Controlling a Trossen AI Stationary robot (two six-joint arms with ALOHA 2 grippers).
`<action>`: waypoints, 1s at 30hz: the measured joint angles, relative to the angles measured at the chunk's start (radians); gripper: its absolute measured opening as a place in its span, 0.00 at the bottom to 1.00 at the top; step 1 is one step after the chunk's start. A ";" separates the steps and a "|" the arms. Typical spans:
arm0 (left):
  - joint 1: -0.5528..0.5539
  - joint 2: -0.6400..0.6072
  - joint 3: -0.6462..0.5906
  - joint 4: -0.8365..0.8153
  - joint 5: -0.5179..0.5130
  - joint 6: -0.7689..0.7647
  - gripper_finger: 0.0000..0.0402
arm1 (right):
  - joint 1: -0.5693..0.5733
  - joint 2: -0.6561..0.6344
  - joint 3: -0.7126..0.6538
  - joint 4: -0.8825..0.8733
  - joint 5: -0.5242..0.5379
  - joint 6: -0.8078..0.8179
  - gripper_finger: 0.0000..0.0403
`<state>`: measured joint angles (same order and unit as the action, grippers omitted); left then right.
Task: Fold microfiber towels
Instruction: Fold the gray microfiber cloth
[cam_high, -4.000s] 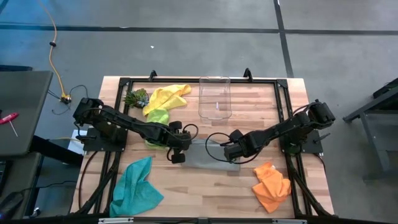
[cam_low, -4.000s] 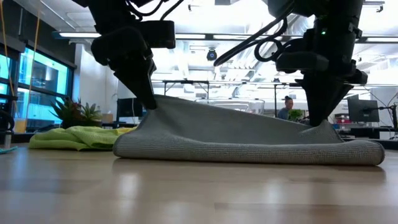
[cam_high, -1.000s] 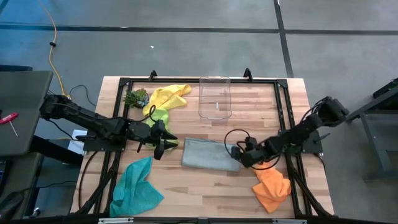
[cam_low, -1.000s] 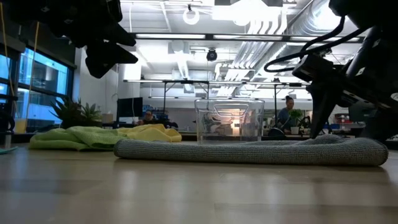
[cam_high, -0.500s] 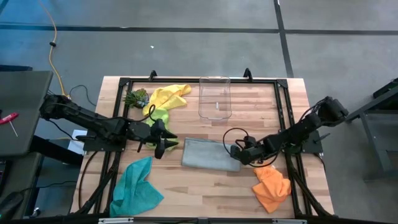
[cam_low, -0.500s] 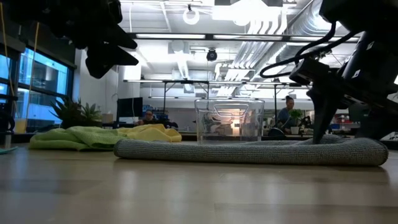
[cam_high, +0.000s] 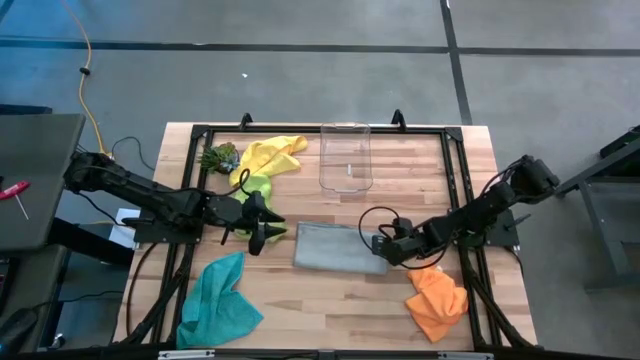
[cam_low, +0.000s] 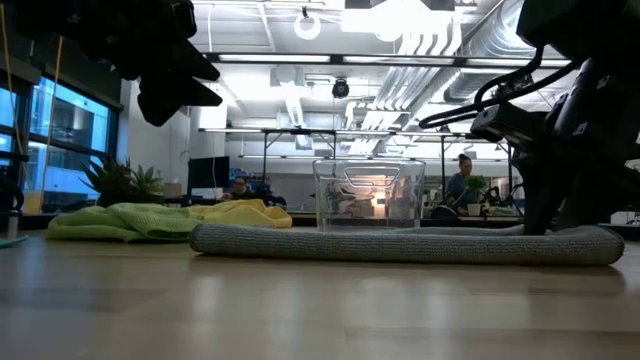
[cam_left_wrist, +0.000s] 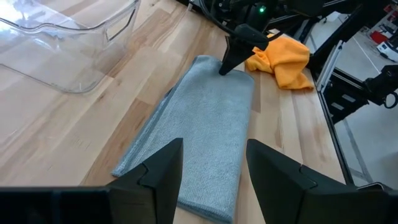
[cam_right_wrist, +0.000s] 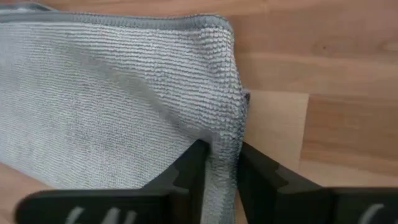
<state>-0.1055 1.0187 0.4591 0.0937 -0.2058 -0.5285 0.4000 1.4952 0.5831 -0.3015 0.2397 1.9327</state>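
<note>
L gripper (cam_high: 256, 232) hovers open, clear of grey towel (cam_high: 338, 248), unchanged over the last sec. R gripper (cam_high: 386, 250) has shifted slightly right at the towel's R edge and now pinches that edge, fingers nearly closed on fabric. Judged: half-fold done, 2nd fold being set up. Towel lies flat at table (cam_high: 400, 300) centre, folded rectangle, ribbed texture, slightly skewed

No readable text, label or number shows anywhere.
</note>
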 joint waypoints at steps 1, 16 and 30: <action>0.000 0.000 0.000 0.000 0.000 0.000 0.42 | 0.000 0.000 0.000 -0.003 0.003 -0.010 0.14; 0.000 0.000 0.000 0.000 0.000 0.000 0.42 | 0.084 -0.081 -0.004 -0.223 0.027 -0.002 0.00; 0.000 0.000 0.000 0.001 0.000 -0.002 0.42 | 0.196 -0.485 -0.006 -0.666 -0.040 0.110 0.00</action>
<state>-0.1055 1.0183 0.4595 0.0944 -0.2054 -0.5308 0.5956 1.0098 0.5774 -0.9675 0.1997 2.0422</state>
